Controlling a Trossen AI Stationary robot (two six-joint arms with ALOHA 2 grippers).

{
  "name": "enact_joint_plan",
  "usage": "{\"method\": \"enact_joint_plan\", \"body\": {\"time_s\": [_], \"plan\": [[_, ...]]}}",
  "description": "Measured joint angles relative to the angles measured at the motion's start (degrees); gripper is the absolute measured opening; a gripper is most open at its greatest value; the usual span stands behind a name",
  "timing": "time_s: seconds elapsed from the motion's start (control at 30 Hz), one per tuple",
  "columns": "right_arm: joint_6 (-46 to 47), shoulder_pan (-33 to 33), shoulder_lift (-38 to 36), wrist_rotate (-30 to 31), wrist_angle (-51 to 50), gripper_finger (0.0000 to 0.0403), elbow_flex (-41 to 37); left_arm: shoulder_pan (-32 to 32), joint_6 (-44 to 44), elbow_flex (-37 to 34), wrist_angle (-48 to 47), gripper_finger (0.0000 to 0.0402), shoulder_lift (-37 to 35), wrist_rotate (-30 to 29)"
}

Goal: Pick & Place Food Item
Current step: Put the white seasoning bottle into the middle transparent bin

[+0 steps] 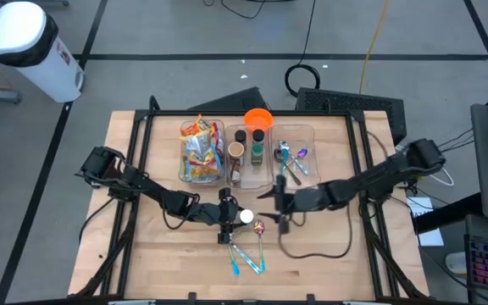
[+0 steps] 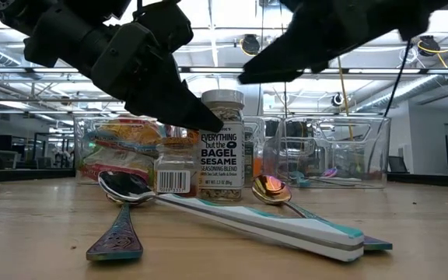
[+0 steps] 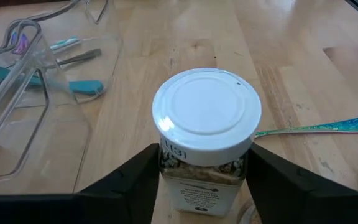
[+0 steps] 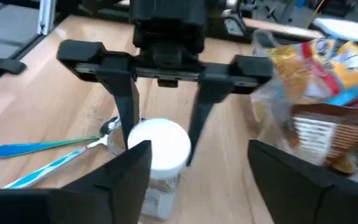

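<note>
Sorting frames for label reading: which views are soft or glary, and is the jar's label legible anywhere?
Low view: seasoning jar sharp, label legible; arms above are dark silhouettes against ceiling lights. Right wrist view: blurred throughout. Left wrist view: glare on the jar's white lid. High view: jar too small to read.

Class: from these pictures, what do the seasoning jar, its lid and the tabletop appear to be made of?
Seasoning jar: clear glass or plastic, unclear which; the seeds show through above its paper label. Lid: white, smooth, slightly glossy, probably plastic. Tabletop: pale wood with visible grain and plank seams. The left gripper has a finger on either side of the jar.
</note>
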Motion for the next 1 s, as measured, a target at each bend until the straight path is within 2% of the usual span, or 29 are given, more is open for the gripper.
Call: {"method": "enact_joint_plan", "body": {"time_s": [0.17,0.33,0.6,0.83,1.0], "plan": [[0.3,-0.8,7.4,-3.3,-2.8,0.0289,6.3,0.3,0.0,0.0,0.0,0.0217,0.0,0.0],[3.1,-1.6,11.6,-6.2,-6.1,0.0301,10.3,1.1,-0.1,0.0,0.0,0.0207,0.0,0.0],[7.6,-3.5,12.5,-6.8,-8.2,0.0257,11.2,1.2,-0.6,0.0,0.0,0.0226,0.0,0.0],[7.5,-4.0,12.4,-10.7,-8.6,0.0193,11.2,1.2,-0.5,0.0,0.1,0.0210,0.0,0.2],[6.8,-4.1,12.4,-11.9,-8.8,0.0193,11.2,1.2,-0.5,0.0,0.4,0.0234,0.0,0.1]]}}
